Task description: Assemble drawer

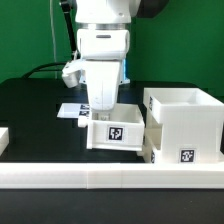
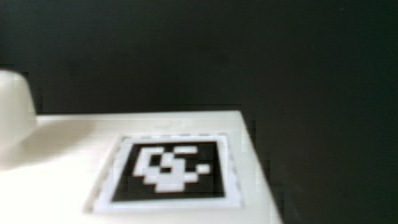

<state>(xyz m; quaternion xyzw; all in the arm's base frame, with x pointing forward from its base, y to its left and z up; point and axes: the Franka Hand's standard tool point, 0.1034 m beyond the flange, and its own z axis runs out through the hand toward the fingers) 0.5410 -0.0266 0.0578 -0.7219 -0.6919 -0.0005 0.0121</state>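
Note:
A small white drawer tray [image 1: 116, 131] with a black-and-white tag on its front is held just above the middle of the black table. My gripper [image 1: 103, 110] reaches straight down onto its back part. The fingertips are mostly hidden behind the hand and the tray, but they grip it. The tall white housing [image 1: 186, 122], open at the top and tagged low on its front, stands just to the exterior view's right of the tray. The wrist view shows only a white tagged face of the tray [image 2: 169, 168] close up against the dark table, with no fingers in sight.
The long white rail [image 1: 110, 182] runs along the front of the table. The marker board [image 1: 68, 110] lies flat behind the tray at the exterior view's left. A rounded white shape [image 2: 13, 105] sits at the edge of the wrist view.

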